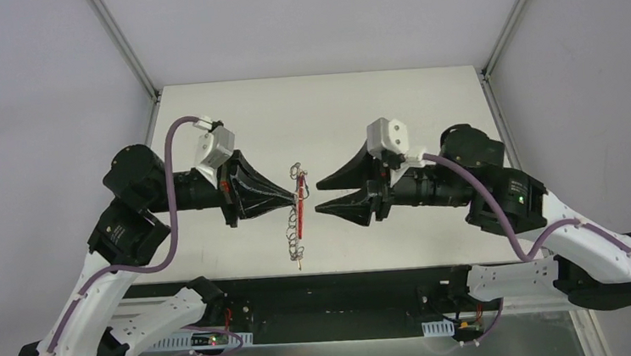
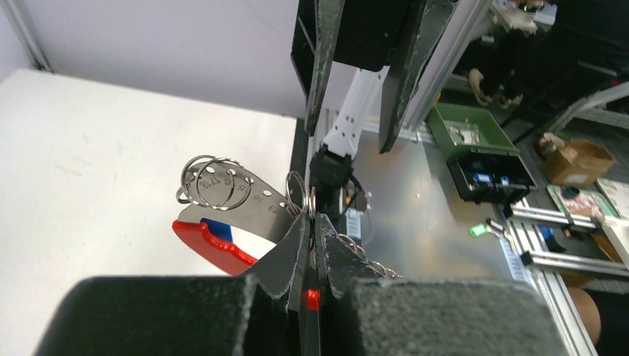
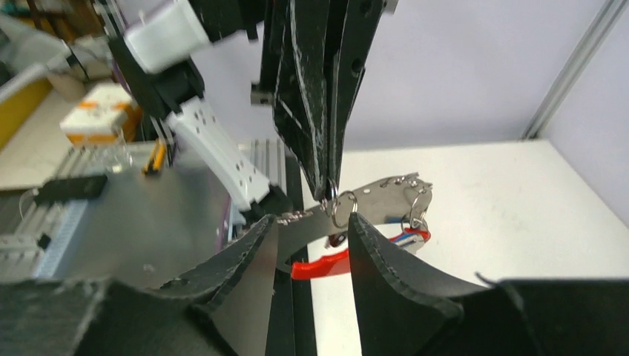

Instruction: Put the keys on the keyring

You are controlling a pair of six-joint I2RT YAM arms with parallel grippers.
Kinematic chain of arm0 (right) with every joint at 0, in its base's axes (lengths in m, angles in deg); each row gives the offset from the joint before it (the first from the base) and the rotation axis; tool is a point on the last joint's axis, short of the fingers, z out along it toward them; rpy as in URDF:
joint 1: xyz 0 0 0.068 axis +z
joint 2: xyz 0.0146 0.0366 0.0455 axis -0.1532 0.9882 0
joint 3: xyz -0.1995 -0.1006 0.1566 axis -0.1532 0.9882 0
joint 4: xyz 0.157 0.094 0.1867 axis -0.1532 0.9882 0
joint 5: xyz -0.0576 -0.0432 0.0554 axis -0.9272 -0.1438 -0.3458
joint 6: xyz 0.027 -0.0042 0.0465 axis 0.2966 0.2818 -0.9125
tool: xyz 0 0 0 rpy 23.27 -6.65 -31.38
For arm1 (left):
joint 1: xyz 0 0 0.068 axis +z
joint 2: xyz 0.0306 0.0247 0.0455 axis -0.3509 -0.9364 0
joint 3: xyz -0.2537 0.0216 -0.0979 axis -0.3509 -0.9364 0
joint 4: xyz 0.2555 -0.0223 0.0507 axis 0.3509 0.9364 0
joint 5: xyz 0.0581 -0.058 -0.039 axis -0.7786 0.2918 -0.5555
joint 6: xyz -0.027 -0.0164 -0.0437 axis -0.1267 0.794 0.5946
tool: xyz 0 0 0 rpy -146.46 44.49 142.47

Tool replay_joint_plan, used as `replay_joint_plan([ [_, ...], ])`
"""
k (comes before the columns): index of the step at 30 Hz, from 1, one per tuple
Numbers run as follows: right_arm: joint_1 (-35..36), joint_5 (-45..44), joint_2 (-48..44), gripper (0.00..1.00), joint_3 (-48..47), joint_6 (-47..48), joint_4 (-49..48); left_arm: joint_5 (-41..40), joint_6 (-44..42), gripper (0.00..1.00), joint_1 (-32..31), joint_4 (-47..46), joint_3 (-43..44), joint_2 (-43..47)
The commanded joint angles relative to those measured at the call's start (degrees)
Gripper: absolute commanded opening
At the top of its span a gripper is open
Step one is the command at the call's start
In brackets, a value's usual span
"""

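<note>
Top external view: our left gripper is clenched on the keyring, which hangs above the white table between our two arms. Our right gripper is moving just beside it, jaws apart. Left wrist view gives us linked silver rings, a stamped metal tag and the red strap; we cannot pick out keys.

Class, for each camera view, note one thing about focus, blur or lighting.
Top external: even light, sharp, keyring tiny. Left wrist: keyring crisp, left gripper blurred near the lens. Right wrist: left side of frame smeared, right gripper soft-edged.
</note>
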Motion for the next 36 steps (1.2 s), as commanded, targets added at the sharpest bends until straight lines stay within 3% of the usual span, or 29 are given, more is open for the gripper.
replay_joint_plan([
  [1, 0.3, 1.4, 2.0, 0.42, -4.3, 5.0, 13.8, 4.3, -4.4, 0.0, -0.2, 7.8, 3.5, -1.0],
  [9, 0.2, 5.3, 5.2, 0.4, -8.0, 7.6, 21.8, 6.4, -8.6, 0.0, -0.2, 20.9, 5.5, -3.6],
  [15, 0.0, 8.3, 7.2, 0.38, -8.2, 7.6, 21.9, 6.7, -11.4, 0.0, -0.2, 25.7, 5.0, -4.7],
  [29, -4.6, 15.9, 11.1, 0.37, -6.5, 0.2, 11.7, 7.2, -14.6, 0.0, -0.2, 27.0, 3.8, -4.4],
  [36, -5.2, 19.4, 12.3, 0.38, -6.7, -1.3, 11.1, 6.5, -16.9, 0.0, -0.2, 27.1, 4.0, -4.1],
])
